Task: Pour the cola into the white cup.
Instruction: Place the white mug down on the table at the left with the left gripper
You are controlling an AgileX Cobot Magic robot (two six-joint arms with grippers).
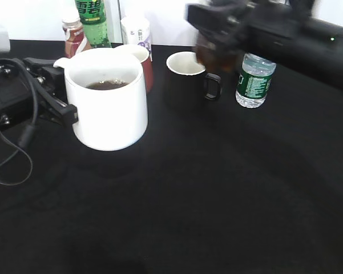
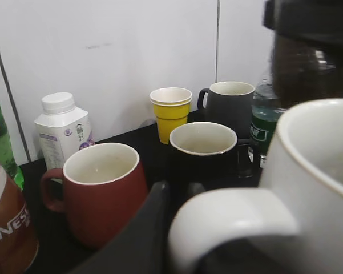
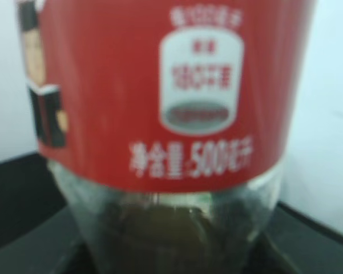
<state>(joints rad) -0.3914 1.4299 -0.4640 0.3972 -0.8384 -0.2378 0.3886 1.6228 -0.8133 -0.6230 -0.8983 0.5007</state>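
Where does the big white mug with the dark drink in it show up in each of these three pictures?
Exterior view: the plain white ceramic mug stands left of centre, dark liquid inside.
Left wrist view: its rim and loop handle fill the lower right.
Right wrist view: not in it.
Shared landmark: the black mug with white interior.

The right gripper is motion-blurred, mostly hiding the cola; perhaps little liquid remains.

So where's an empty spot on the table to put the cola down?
The black table is bare across the whole front, before the white cup and black mug. The back is crowded: red mug, yellow cup, grey mug, bottles.
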